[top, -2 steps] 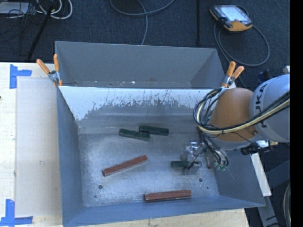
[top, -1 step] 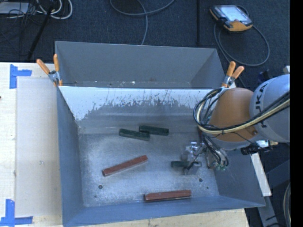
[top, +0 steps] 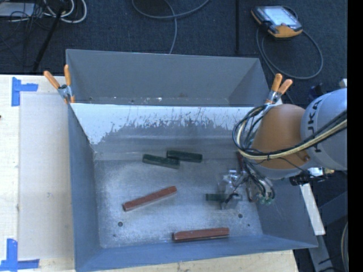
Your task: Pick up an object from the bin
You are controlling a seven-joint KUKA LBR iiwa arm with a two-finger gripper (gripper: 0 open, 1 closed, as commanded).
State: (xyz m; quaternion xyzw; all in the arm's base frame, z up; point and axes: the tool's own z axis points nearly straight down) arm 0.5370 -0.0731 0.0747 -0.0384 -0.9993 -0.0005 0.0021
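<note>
Orange-brown domed cover (top: 281, 137) on the arm's wrist is seen highest in the view, above the right side of the grey metal bin (top: 164, 86). A bundle of black and pale cables (top: 245, 130) is looped round its left flank. Below it, the gripper (top: 231, 200) is lowered to the bin's floor, near the right wall and about midway between the back and front edges. Whether it is apart or closed cannot be told, since its tip is lost among metal parts and shadow.

A short dark green block (top: 214, 197) is laid on the floor directly at the gripper's tip, on the side toward the bin's middle. It appears to be touched by the tip, though a grasp cannot be confirmed.

Further out, toward the back edge and near the middle of the floor, two long dark green bars are found. The first dark green bar (top: 184, 156) is laid roughly parallel to the back edge. The second dark green bar (top: 160, 161) is set just to its left and slightly nearer the front, and the two are met at their inner ends.

A long reddish-brown flat bar (top: 150, 199) is placed left of the floor's middle, angled so that its right end is turned toward the back edge. Another reddish-brown flat bar (top: 201, 234) is laid close along the front edge, toward the front right corner, apart from the gripper.
</note>
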